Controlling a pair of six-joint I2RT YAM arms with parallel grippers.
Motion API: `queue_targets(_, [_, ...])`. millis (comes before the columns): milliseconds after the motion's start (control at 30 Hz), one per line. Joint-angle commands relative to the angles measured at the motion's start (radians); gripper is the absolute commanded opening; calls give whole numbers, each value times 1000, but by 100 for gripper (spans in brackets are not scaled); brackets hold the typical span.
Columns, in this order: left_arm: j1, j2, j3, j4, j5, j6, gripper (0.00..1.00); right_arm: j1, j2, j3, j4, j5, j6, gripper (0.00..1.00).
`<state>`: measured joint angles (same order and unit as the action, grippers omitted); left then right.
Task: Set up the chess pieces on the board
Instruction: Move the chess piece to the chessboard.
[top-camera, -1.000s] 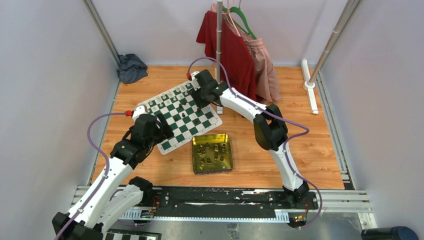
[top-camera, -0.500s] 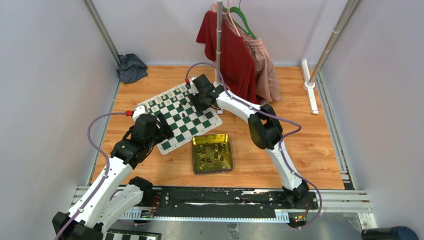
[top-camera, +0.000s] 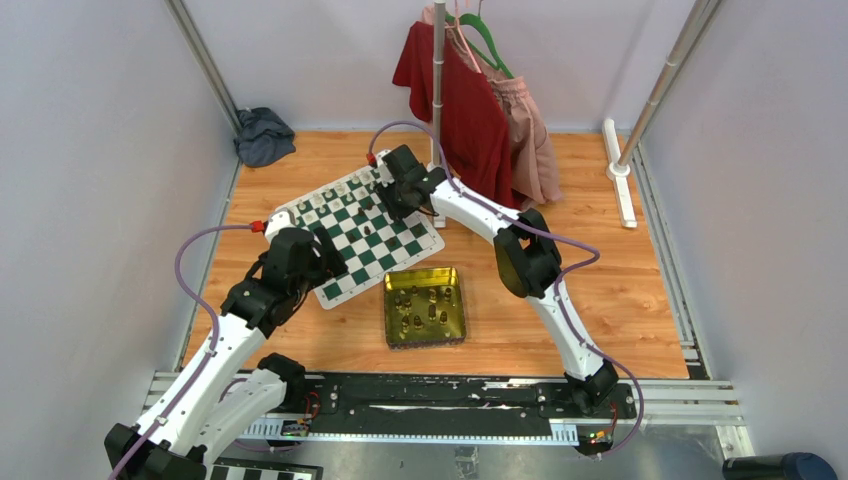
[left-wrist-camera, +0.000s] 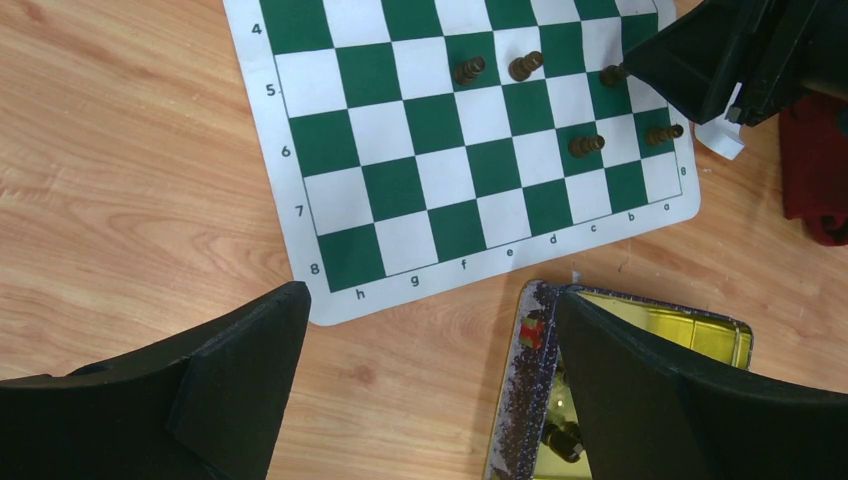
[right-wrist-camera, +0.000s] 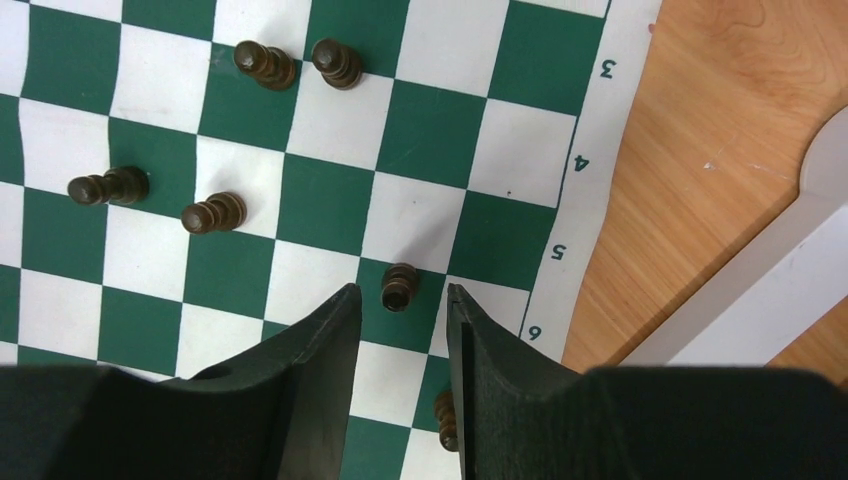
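Chessmen (top-camera: 432, 312), dark brown, sit in a square gold-green metal tin (top-camera: 388, 310); others dot the green-and-white chessboard mat (top-camera: 375, 255). Left gripper (left-wrist-camera: 430, 305) gapes empty; right gripper (right-wrist-camera: 400, 295), jaws parted, flanks one untouched.

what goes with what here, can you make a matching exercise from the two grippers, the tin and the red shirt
Things:
1. left gripper
2. right gripper
3. tin
4. red shirt

States:
a. hanging, beyond the board
b. holds dark pieces
c. open wide, over the board's corner
d. open, straddling a dark pawn

Pairs: 1-c, 2-d, 3-b, 4-a
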<state>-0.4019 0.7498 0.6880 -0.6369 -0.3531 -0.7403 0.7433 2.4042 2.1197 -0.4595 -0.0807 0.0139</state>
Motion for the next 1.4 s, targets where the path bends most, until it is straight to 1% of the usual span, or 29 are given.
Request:
queue_targets(0, [-5, -4, -13, 9, -23, 2, 100, 11, 40, 41, -33, -11, 8, 41])
queue_targets(433, [-5, -5, -8, 8, -27, 11, 100, 13, 53, 43, -39, -28, 21, 39])
queue_targets(533, [-5, -7, -11, 8, -27, 13, 100, 12, 53, 39, -39, -28, 20, 37])
queue_targets(733, [-5, -11, -19, 8, -31, 13, 100, 12, 55, 40, -39, -25, 18, 30])
queue_targets(800, [-5, -12, -19, 7, -31, 13, 100, 12, 56, 40, -39, -24, 17, 26])
queue_targets(833, [-5, -14, -20, 5, -32, 13, 100, 12, 56, 40, -40, -24, 17, 21])
queue_targets(933, [-5, -14, -20, 3, -32, 15, 100, 13, 53, 39, -40, -22, 17, 15])
queue_targets(1033, [-5, -14, -13, -3, -36, 18, 100, 13, 47, 37, -40, -20, 14, 4])
queue_targets(1100, [-5, -15, -11, -7, -36, 19, 100, 15, 41, 32, -41, -16, 12, 0])
queue_targets(1367, [-4, -26, -11, -13, -33, 9, 100, 27, -26, -32, -26, 16, -4, 0])
